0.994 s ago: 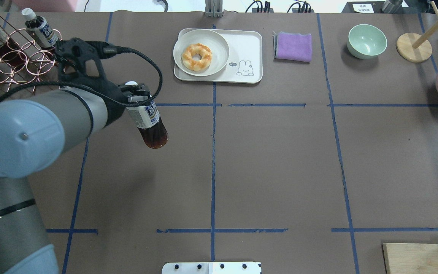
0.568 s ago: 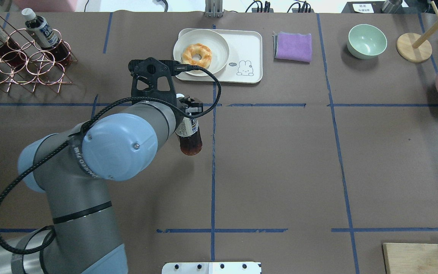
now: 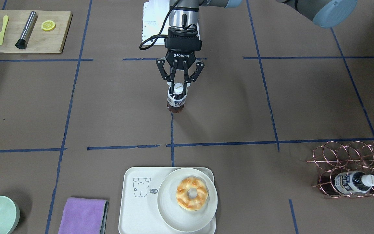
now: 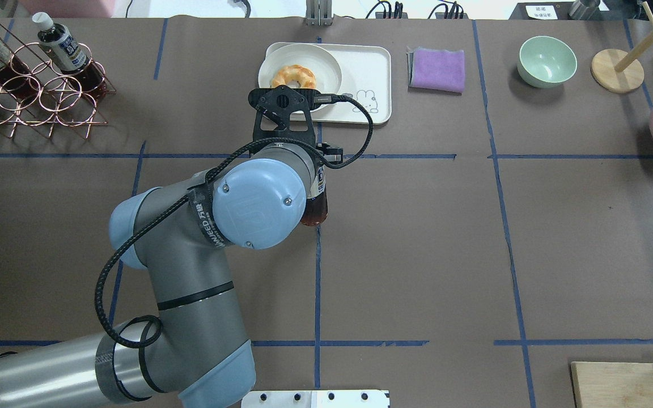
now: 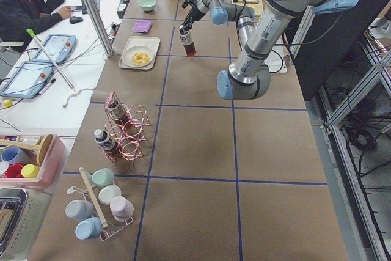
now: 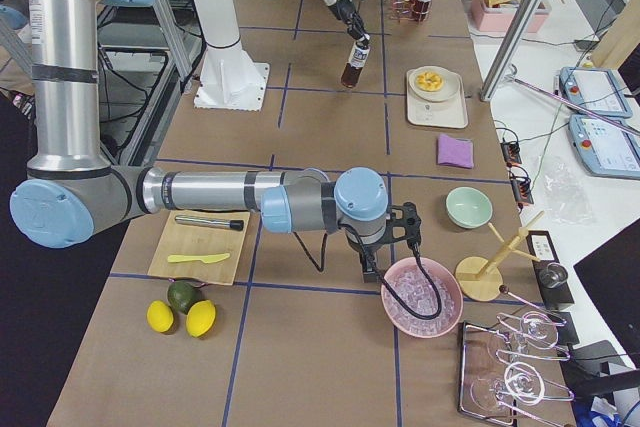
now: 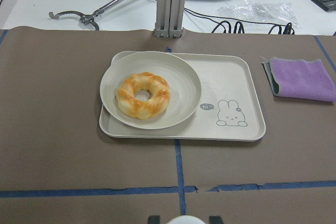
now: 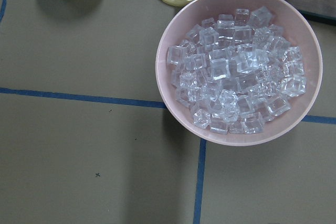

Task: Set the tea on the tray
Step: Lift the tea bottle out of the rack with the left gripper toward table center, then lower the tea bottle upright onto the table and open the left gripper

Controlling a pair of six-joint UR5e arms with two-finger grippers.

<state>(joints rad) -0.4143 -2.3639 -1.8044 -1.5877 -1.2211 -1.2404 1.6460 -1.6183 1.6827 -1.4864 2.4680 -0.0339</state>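
My left gripper [image 3: 177,92] is shut on the neck of a tea bottle [image 3: 176,104] with a white cap and dark liquid. It holds the bottle tilted over the table's middle line, short of the tray. The bottle's base shows past my arm in the overhead view [image 4: 316,208]. The off-white tray [image 4: 369,68] lies beyond it, with a cream plate [image 4: 326,65] and a doughnut [image 7: 143,95] on its left part. The bear side of the tray [image 7: 231,85] is bare. My right gripper [image 6: 405,237] hangs over a pink bowl; it is open.
A copper rack [image 4: 37,93] with more tea bottles stands at the far left. A purple cloth [image 4: 437,69] and a green bowl [image 4: 547,59] lie right of the tray. The pink bowl of ice [image 8: 239,66] sits far right, and a wooden board [image 3: 28,31] near the robot.
My left arm has swung right with the bottle, from near the rack to the table's middle line in front of the tray.
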